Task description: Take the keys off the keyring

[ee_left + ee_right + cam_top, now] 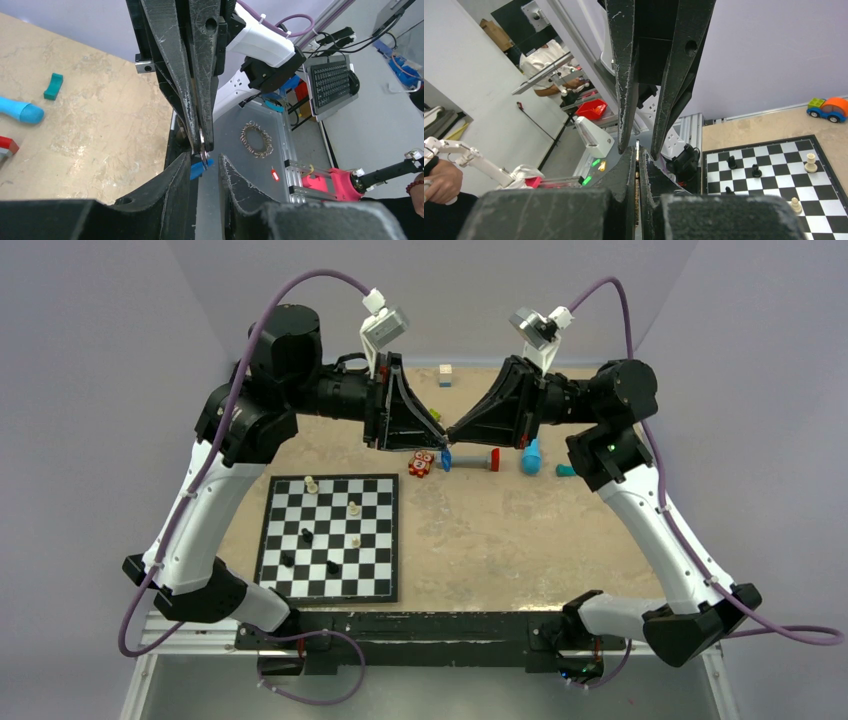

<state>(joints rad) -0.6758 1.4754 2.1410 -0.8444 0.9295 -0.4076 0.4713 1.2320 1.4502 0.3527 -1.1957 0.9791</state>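
Above the desk (pixel 520 530), the keyring (pixel 199 171) is clenched by its thin metal in the right jaws and its blue tag is flanked by the closing left jaws; it is judged light, stiff and slippery, best pinched flat-on close to the ring.

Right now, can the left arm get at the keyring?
Likely yes. The right gripper holds the keyring up by its metal part, and its blue tag hangs between the closing fingers of the left gripper; nothing blocks them.
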